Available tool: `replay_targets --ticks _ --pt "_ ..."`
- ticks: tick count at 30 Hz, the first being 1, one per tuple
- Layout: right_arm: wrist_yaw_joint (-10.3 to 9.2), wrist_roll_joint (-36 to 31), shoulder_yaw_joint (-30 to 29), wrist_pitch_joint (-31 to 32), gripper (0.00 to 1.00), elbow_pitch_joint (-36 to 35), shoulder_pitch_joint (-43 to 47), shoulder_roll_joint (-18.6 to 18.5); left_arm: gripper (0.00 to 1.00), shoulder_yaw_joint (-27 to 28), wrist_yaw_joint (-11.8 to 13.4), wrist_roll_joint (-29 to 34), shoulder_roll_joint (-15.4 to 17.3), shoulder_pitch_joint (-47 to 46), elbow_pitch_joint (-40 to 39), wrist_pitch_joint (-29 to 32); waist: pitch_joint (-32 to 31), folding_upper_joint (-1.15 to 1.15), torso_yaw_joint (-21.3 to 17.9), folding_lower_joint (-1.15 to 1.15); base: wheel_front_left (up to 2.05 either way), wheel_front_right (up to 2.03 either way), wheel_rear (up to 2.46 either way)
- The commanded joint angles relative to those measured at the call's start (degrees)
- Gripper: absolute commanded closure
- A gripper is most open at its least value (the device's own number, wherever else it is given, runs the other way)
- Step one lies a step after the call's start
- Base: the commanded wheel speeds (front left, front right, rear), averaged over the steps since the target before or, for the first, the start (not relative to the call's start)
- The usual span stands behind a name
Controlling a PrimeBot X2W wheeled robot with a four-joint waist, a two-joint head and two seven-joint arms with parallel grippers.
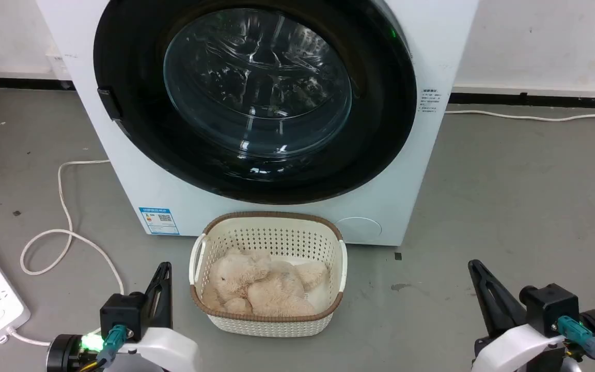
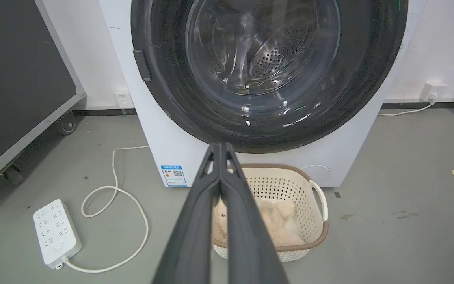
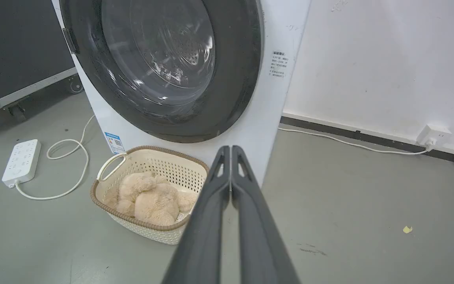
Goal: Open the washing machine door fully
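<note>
None of the opening looks done: the washing machine door [image 1: 256, 98] sits shut. Left gripper [image 2: 220, 145] and right gripper [image 3: 231, 148], both clenched empty, hang well short of it.

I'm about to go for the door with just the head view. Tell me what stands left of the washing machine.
Observer: A black wheeled case stands left of the washing machine, apart from it.
Operator: Report both grippers' state.
Observer: Both are shut: left gripper and right gripper.
Operator: Check further right.
Observer: A wall socket sits low down, right of the washing machine.
</note>
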Motion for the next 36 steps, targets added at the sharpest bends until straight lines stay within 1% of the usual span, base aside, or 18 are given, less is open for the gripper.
replay_targets --ticks 1,36 --pt "-0.05 -0.44 -0.03 0.04 1.00 -0.32 -0.67 0.24 1.00 -0.03 0.16 0.16 -0.03 -0.84 -0.21 0.02 0.00 0.00 0.00 0.00 0.00 0.00 0.00" --pt "-0.05 -0.44 -0.03 0.04 1.00 -0.32 -0.67 0.24 1.00 -0.03 0.16 0.16 -0.03 -0.84 -0.21 0.02 0.00 0.00 0.00 0.00 0.00 0.00 0.00"
